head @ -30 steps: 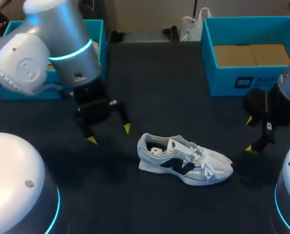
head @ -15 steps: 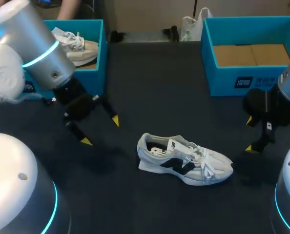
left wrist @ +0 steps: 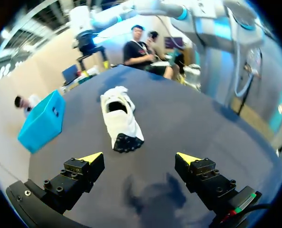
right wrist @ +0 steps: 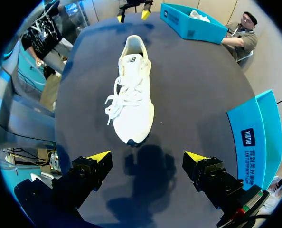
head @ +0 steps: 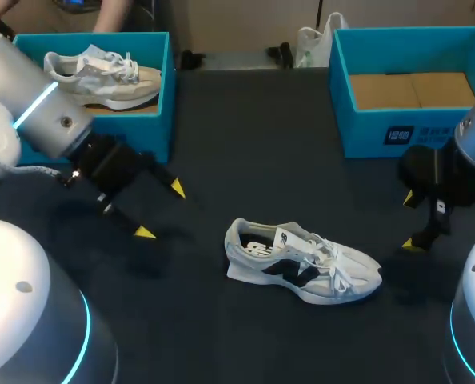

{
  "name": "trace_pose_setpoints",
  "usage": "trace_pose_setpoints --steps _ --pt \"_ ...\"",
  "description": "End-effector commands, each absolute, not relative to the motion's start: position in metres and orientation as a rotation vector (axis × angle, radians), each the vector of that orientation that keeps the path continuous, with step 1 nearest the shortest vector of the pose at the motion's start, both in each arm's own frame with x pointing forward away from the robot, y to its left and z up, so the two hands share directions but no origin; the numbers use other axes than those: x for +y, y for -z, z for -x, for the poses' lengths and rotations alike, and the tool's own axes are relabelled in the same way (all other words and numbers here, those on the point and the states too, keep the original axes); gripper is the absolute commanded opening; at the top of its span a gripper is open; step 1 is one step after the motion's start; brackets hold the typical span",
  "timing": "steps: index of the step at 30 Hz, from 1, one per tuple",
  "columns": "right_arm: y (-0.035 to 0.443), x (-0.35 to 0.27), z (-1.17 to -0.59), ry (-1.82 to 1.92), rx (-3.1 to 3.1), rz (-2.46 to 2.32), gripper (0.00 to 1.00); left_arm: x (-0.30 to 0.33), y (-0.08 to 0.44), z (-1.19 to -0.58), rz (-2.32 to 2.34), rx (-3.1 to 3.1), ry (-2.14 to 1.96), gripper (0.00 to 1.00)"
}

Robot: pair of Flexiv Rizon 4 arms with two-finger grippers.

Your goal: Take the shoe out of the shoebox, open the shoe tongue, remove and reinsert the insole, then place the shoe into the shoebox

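Dark table [head: 245, 120], both arms over it, nothing held.

Left gripper [head: 161, 210]: jaws spread wide, empty. It hangs low over the table, just in front of the left blue box [head: 164, 96]. In my left wrist view the gripper [left wrist: 138, 156] has bare table between its yellow tips, and the shoe [left wrist: 119, 118] sits ahead of it, well apart.

Right gripper [head: 411, 221]: jaws also apart, empty, hanging near the table's right edge in front of the shoebox [head: 365, 136]. In the right wrist view the gripper [right wrist: 148, 154] has the shoe [right wrist: 131, 95] straight ahead with its toe end towards it, near but not touching. I can see the left arm's yellow tips beyond the heel.

White shoe [head: 301, 262] with dark side marking sits sole-down on the table between the two grippers, heel towards the left arm, toe towards the right, laces loose. It's outside both boxes.

Shoebox on the right shows only brown cardboard inside. Left blue box holds a second shoe [head: 101, 76], light coloured, sole-down.
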State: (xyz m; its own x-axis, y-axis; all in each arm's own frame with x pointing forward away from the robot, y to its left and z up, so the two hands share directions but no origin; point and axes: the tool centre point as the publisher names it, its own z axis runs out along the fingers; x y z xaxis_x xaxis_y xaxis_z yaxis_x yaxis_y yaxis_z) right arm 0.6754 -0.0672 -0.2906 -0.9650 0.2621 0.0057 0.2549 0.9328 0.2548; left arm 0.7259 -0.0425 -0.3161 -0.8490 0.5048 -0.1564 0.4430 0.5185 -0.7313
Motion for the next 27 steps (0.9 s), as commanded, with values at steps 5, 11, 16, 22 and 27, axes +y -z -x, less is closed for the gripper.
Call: trace_pose_setpoints --steps 5,11,16,22,27 --pt "0.291 -0.066 -0.675 -0.392 3.059 -0.41 1.0 -0.018 0.354 -0.724 0.376 -2.583 -1.511 1.0" --pt "0.291 -0.066 -0.675 -0.392 3.059 -0.41 1.0 0.003 0.365 -0.705 0.324 -2.354 -1.749 1.0" --pt "0.291 -0.066 -0.675 -0.392 3.059 -0.41 1.0 0.003 0.365 -0.705 0.324 -2.354 -1.749 1.0" --pt "0.291 -0.066 -0.675 -0.392 3.059 -0.41 1.0 -0.002 0.372 -0.701 0.278 -2.444 -1.734 1.0" --pt "0.291 -0.066 -0.675 -0.392 3.059 -0.41 1.0 -0.011 0.38 -0.703 0.112 -2.513 -1.761 1.0"
